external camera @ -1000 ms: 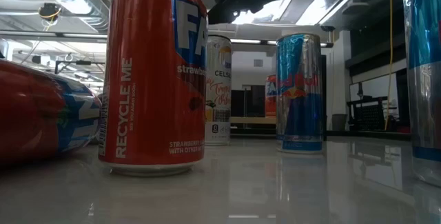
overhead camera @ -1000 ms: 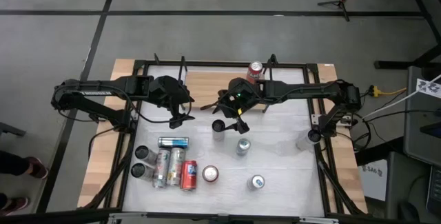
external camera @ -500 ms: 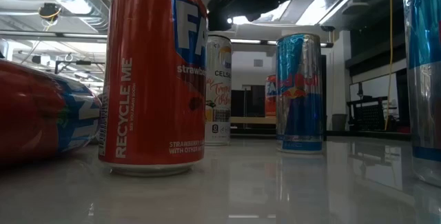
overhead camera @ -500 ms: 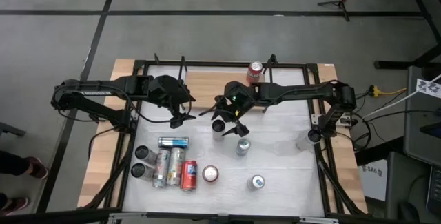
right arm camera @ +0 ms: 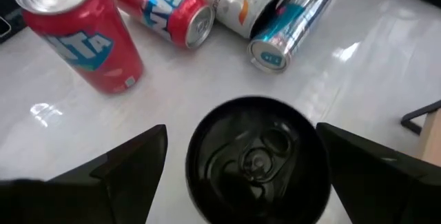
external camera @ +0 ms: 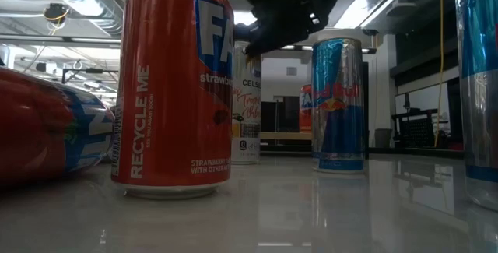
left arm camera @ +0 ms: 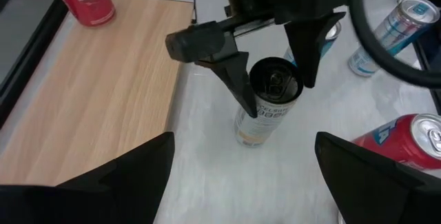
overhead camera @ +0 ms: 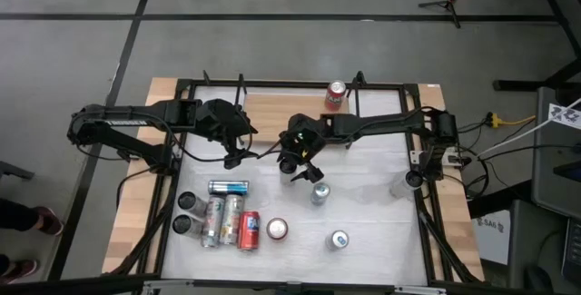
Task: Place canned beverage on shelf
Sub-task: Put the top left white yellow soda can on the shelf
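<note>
One can already stood on the shelf [overhead camera: 286, 106] in the high view. From the left wrist, I saw my right end effector [left arm camera: 272, 62] spread around the black-topped can [left arm camera: 269, 103] on the desk [left arm camera: 207, 182]; closing came next. My left end effector [overhead camera: 234, 156] waited, spread.

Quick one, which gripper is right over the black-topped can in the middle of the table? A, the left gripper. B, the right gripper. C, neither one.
B: the right gripper sits over the black-topped can, one open finger on each side, while the left gripper waits off beside it.
</note>
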{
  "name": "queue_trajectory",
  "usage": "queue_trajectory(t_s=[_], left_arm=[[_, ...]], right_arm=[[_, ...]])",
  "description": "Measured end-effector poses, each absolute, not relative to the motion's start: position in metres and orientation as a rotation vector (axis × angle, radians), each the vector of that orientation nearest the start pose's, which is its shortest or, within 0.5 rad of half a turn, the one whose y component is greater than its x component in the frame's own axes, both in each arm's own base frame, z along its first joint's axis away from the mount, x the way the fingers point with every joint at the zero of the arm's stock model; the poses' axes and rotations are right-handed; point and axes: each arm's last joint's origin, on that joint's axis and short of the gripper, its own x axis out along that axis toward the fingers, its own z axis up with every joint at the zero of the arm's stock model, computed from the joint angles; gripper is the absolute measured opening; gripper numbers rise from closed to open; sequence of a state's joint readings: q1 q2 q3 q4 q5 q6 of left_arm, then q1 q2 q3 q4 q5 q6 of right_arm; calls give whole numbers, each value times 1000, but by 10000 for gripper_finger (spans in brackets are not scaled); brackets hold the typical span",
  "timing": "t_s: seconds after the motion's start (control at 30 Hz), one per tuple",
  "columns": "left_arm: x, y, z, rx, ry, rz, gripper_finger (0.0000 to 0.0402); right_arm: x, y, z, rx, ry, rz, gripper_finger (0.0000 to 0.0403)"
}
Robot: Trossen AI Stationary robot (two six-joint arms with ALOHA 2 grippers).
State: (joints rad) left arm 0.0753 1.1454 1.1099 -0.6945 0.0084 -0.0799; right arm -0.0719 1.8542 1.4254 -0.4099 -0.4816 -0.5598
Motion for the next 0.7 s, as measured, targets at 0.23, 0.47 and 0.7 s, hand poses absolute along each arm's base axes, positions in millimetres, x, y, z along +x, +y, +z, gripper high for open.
queue_trajectory(t_s=[0.23,0.47,0.7], left_arm=[[230,17,331,-107,727,93,344],[229,17,331,-104,728,92,344],[230,17,331,-104,728,92,344]], right_arm=[[406,-16,234,-286,688,597,362],[407,-16,231,-288,708,585,357],[407,-16,231,-286,711,581,289]])
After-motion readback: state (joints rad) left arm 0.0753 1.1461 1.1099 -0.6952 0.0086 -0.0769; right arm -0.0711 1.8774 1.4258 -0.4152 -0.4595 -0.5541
